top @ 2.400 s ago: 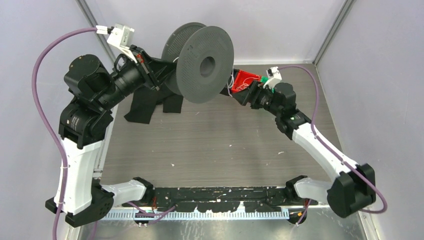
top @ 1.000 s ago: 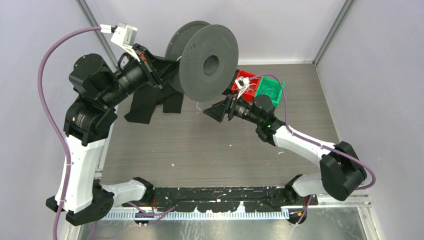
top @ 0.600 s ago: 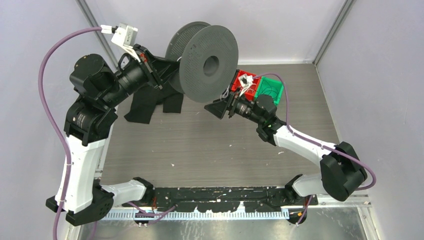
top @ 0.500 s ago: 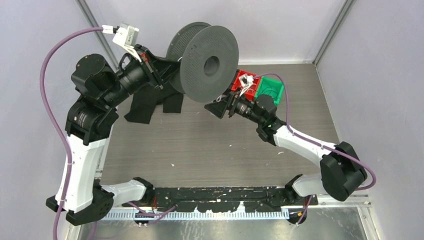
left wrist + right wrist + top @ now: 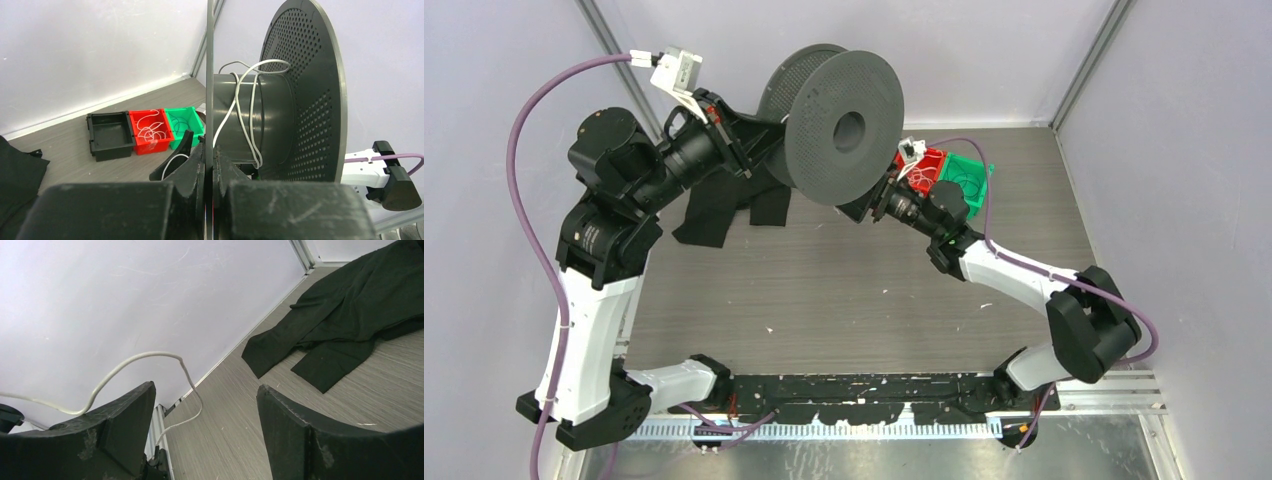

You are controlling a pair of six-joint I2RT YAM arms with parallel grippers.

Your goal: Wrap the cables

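Observation:
A grey spool [image 5: 839, 125] hangs in the air. My left gripper [image 5: 769, 140] is shut on the thin edge of its near flange [image 5: 210, 75], as the left wrist view [image 5: 210, 150] shows. A white cable [image 5: 245, 115] lies in loose loops around the spool's hub. More white cables [image 5: 150, 131] lie curled in a red bin [image 5: 927, 165]. My right gripper [image 5: 871, 207] sits just under the spool's lower right edge with its jaws wide open [image 5: 205, 390]. A white cable [image 5: 150, 356] arcs across the gap in front of its fingers and is not pinched.
A green bin [image 5: 964, 178] with thin dark wires stands right of the red bin, and a black bin [image 5: 110, 135] stands on the red bin's other side. A black cloth [image 5: 724, 205] lies on the table at the back left, also in the right wrist view [image 5: 350, 325].
My right gripper left the red bin, swung left over the table, then rose close under the spool. The left arm and spool barely moved.

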